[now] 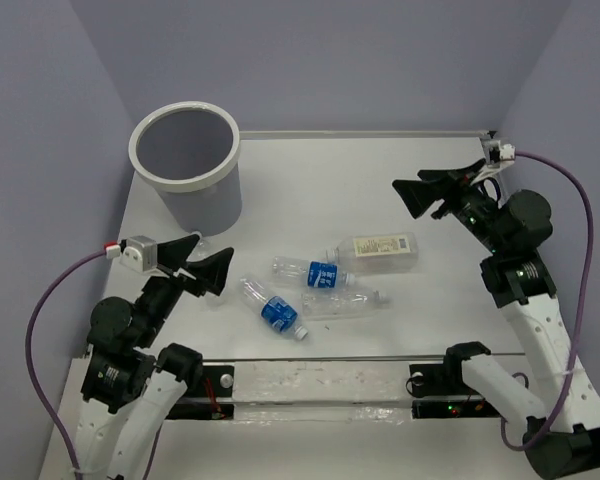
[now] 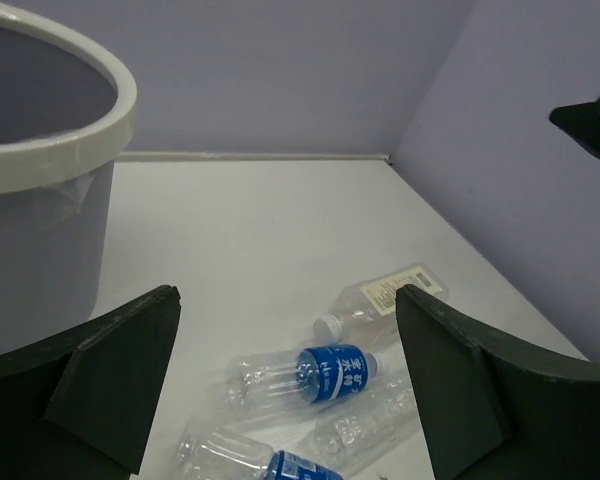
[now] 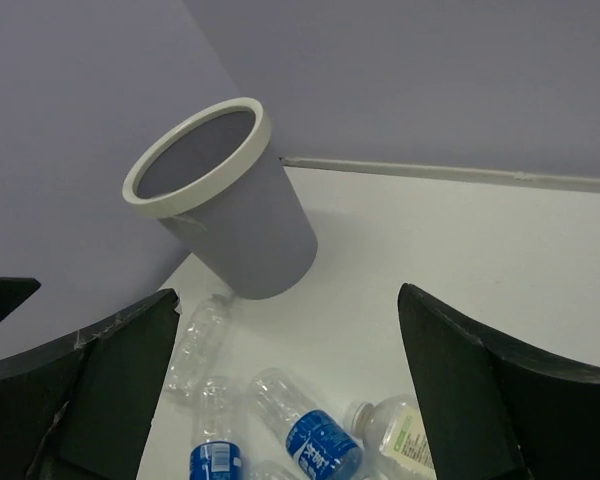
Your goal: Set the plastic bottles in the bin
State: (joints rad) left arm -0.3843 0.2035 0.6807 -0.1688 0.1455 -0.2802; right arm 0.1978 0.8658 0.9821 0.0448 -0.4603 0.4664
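the grey bin stands at the far left of the table, and we see no bottle in it. our left gripper hangs wide open with nothing in it, just beside the nearest blue-label bottle. four of the five bottles lie flat in a bunch in the middle: a second blue-label bottle, the plain clear bottle right beside it, and the beige-label bottle. our right gripper is open and empty too, past them. we think the left should go first: turn the jaws across the nearest bottle, come down on its label, squeeze softly, lift above the bin's rim, then let go.
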